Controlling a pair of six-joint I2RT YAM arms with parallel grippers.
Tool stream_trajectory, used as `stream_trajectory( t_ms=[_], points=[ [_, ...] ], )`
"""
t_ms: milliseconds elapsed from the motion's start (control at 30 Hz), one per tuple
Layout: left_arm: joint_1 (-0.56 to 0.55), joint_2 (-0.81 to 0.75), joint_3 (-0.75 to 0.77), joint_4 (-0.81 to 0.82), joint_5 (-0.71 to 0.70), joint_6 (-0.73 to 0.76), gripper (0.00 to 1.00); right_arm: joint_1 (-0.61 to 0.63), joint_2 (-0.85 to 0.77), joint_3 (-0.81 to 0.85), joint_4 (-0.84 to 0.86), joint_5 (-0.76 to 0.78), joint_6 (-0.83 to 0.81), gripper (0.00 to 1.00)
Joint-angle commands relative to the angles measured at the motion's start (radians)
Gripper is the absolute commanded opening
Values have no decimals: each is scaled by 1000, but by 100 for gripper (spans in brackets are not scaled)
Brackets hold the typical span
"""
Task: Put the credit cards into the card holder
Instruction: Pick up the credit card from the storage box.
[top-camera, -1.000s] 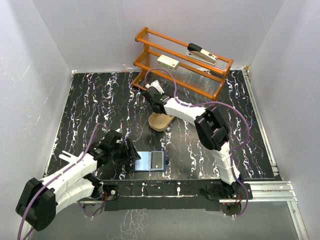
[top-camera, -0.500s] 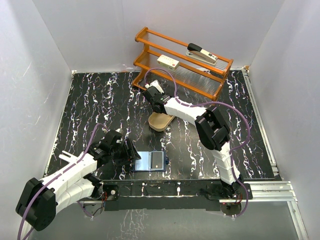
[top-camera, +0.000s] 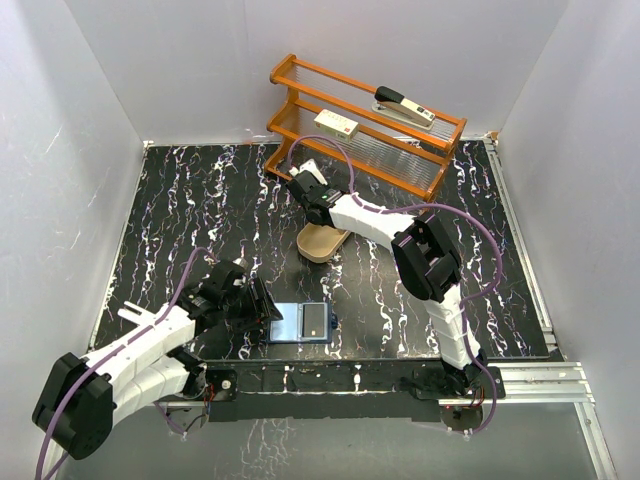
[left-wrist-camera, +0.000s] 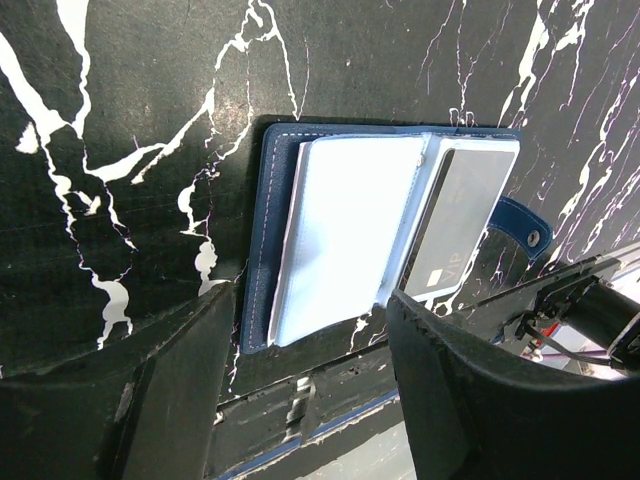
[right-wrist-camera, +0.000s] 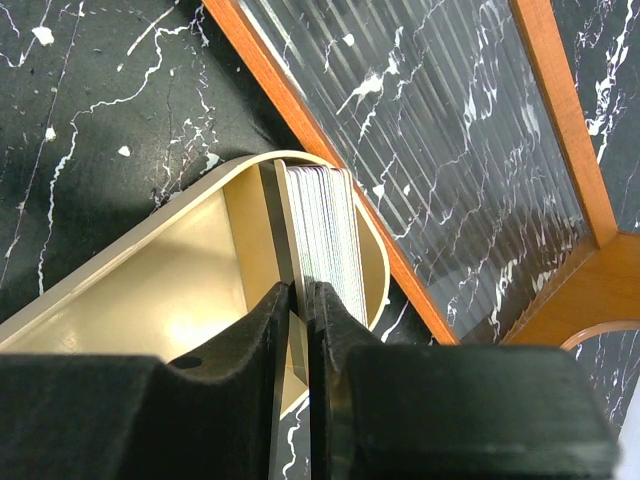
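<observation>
The right gripper (right-wrist-camera: 298, 292) is narrowed to a slit, and its two fingers pinch the top edge of a single card (right-wrist-camera: 288, 215) standing on edge. Just beside that card, on its right, the rest of the credit cards (right-wrist-camera: 325, 225) stand packed against the rounded end of the tan tray (right-wrist-camera: 150, 290). The tray end lies just beside the bottom rail of the orange rack (right-wrist-camera: 330, 190). Only the right wrist view shows this pinch; from above, the arm hides that end of the tray (top-camera: 318, 246).

The left gripper (left-wrist-camera: 310, 300) is spread wide and holds nothing. Its fingers straddle the near edge of the card holder (left-wrist-camera: 345, 225), but whether they touch it cannot be told. The holder lies open and flat on the black marbled table (top-camera: 200, 220), near its front edge and well apart from the tray. The left wrist view shows pale blue pockets, a dark card (left-wrist-camera: 460, 225) tucked in the right-hand pocket and the snap tab (left-wrist-camera: 525, 228) sticking out beyond it. From above, the holder (top-camera: 300, 322) is only a small blue rectangle.

Only the top view shows the whole rack, with a stapler (top-camera: 403, 106) on the upper shelf and a cream box (top-camera: 337, 124) on the lower.
</observation>
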Motion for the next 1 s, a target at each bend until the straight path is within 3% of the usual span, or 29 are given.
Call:
stream_trajectory(
  t_ms=[0, 400, 700, 967],
  points=[
    [4, -11, -2, -1, 27, 0, 61, -17, -73, 53, 20, 20, -27, 11],
    [4, -11, -7, -8, 32, -11, 61, -24, -94, 48, 39, -66, -41, 10],
    [3, -26, -13, -16, 26, -20, 61, -31, -124, 44, 37, -107, -47, 0],
    [4, 1, -6, -42, -6, -31, 60, -31, -206, 10, -11, -267, 21, 0]
  ],
)
